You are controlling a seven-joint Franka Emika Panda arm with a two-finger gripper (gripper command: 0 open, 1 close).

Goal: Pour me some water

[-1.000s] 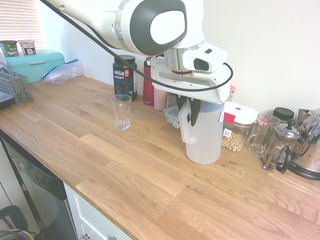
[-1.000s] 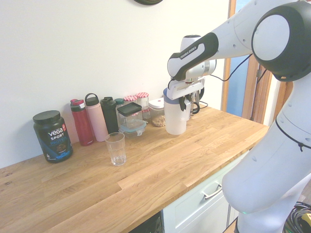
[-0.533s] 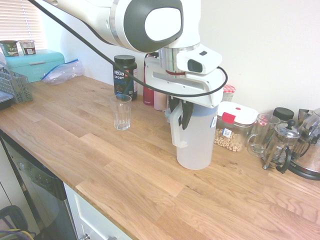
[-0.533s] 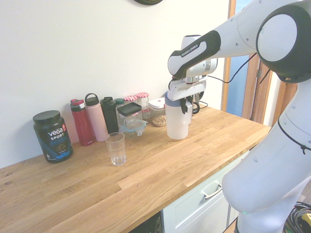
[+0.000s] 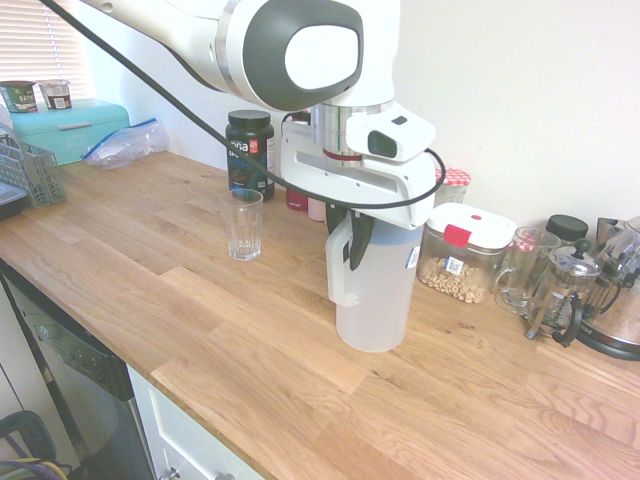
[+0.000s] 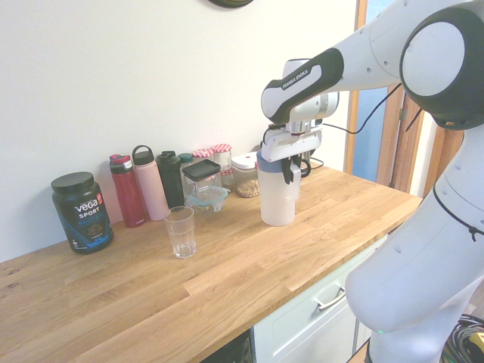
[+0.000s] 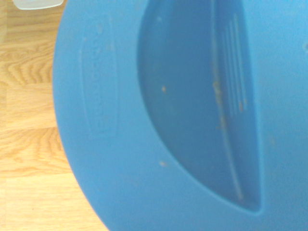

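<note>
While I hold the water jug [image 5: 375,285] by its handle [image 5: 338,262], my claw [image 5: 352,232] points down and its two fingers are pressed tight on that handle. The jug stands up straight, low over the wooden counter [image 5: 240,370] — I cannot tell if its bottom is touching the wood or just above it. The empty glass [image 5: 241,224] stands apart from the jug, closer to the row of bottles by the wall, with bare wood between the two.

From my wrist view I see only the blue lid [image 7: 183,115] of the jug, very close and filling most of the picture, with a strip of wood beside it.

I think the jug is heavy if it is full, though I cannot see how much water is in it through the cloudy plastic. It is stiff, so it will not squash, but the smooth handle could slip or swing in my pinch. The handle is the right place to hold, up high near the lid, so the jug hangs steady.

The glass looks light and could break — a bump from the jug would knock it over. I should bring the spout over the rim and tip slowly.
</note>
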